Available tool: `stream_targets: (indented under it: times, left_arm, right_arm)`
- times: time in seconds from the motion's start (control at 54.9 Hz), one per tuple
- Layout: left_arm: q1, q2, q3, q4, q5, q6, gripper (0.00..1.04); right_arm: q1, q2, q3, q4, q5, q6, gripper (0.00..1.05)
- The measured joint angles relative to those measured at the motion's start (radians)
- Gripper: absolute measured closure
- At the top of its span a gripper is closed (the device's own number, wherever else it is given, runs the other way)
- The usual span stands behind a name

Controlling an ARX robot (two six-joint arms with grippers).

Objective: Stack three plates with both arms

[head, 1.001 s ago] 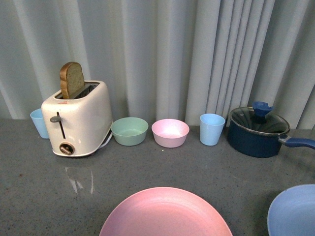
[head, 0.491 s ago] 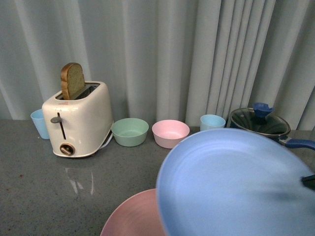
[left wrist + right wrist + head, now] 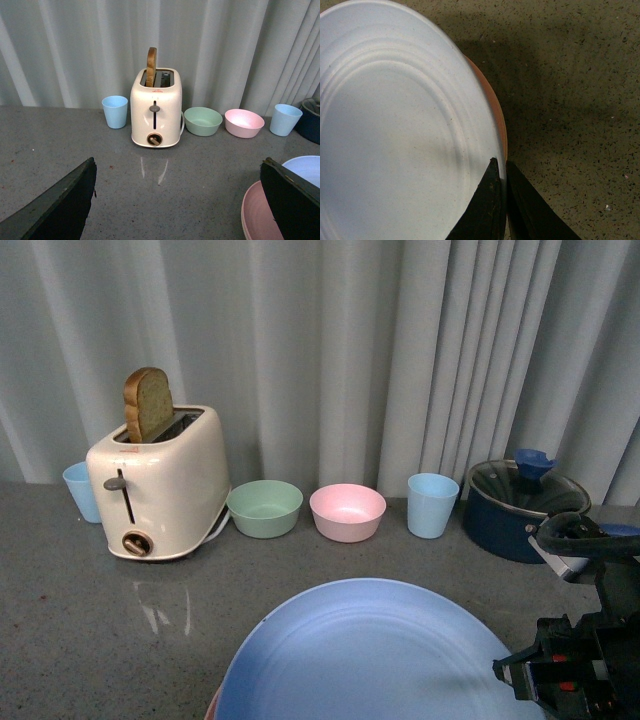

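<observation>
A pale pleated curtain (image 3: pixel 350 360) hangs behind a grey speckled counter (image 3: pixel 80 620), and we take the cream toaster (image 3: pixel 160 485), a slice of bread standing in its slot, as our marker. In line to the right of the toaster sit a mint-green bowl (image 3: pixel 264 507) and a small pink bowl (image 3: pixel 347 511), neither of them part of the job.

Nearer to us than the toaster and to its right, the light blue plate (image 3: pixel 370 660) lies over the pink plate (image 3: pixel 255 215), covering nearly all of it, so only a sliver of pink rim shows. We cannot tell whether the two are already touching or a thin gap is left. The right hand (image 3: pixel 500 162) is pinched together on the blue plate's rim, one finger above and one below. The left hand (image 3: pixel 178 162) hangs with its fingers wide apart and nothing between them, on the near side of the toaster and well back from the pink plate.

We judge this to be the setting-down of the second plate. Next we would settle the blue plate flat and centred, part the right fingers, and draw them out sideways without dragging the rim. A third plate shows in none of our views, so it has to be found before the left hand can fetch it.
</observation>
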Motion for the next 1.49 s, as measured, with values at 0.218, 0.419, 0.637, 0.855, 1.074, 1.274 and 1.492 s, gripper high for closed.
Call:
stream_targets:
  times: [0.218,0.419,0.637,0.855,1.074,1.274,1.492]
  left_arm:
    - [0.0,0.0,0.0,0.0,0.0,0.0,0.07]
    - [0.0,0.0,0.0,0.0,0.0,0.0,0.07]
    - [0.0,0.0,0.0,0.0,0.0,0.0,0.07]
    - [0.0,0.0,0.0,0.0,0.0,0.0,0.07]
    - [0.0,0.0,0.0,0.0,0.0,0.0,0.07]
    - [0.0,0.0,0.0,0.0,0.0,0.0,0.07]
    - [0.0,0.0,0.0,0.0,0.0,0.0,0.07]
  right_arm:
    - [-0.003,0.043,0.032,-0.002,0.001,-0.002,1.02]
    - [0.005,0.069,0.067,-0.013,0.001,-0.008,1.02]
    - [0.028,0.107,0.086,-0.016,0.011,-0.011,1.02]
    - [0.047,0.128,0.086,-0.014,0.019,-0.012,1.02]
    - [0.033,0.127,0.093,-0.027,0.019,-0.01,0.81]
    - [-0.002,0.06,0.092,-0.034,0.005,0.002,0.49]
    - [-0.081,-0.146,0.01,0.005,0.039,0.053,0.1]
